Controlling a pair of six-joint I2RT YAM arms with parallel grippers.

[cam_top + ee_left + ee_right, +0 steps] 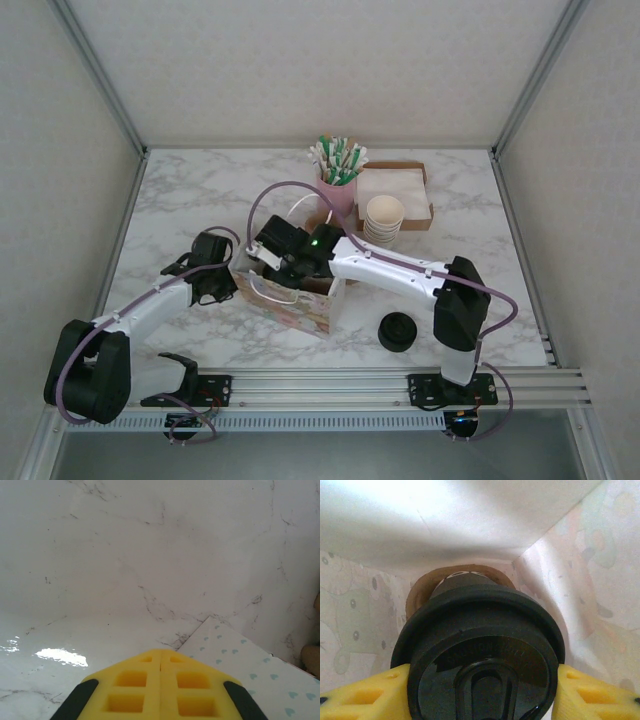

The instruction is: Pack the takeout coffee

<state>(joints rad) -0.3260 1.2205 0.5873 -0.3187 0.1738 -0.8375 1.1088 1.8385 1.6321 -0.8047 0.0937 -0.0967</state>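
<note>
Takeout coffee (480, 645) sits pinched between the fingers of the right gripper (480, 692), which grip the black lid at its left and right edges. The jaws stand partly spread to match the lid's width. A grip at the widest, stiffest part probably keeps the paper wall below from being crushed and the drink level. Ahead of this gripper and on both sides of it rise the patterned walls of a paper bag (600, 580), so the coffee is already inside the bag's mouth. Whether its base touches the bottom cannot be told.

The left gripper (160, 660) is pressed together and holds nothing. It hovers low over the marble bench (125, 555), with the bag's heart-printed side just beyond its tips to the right. Whether it touches the bag is unclear. It is likely parked there to brace the light bag against tipping while the coffee goes in. What remains, it seems, is lowering and letting go.
</note>
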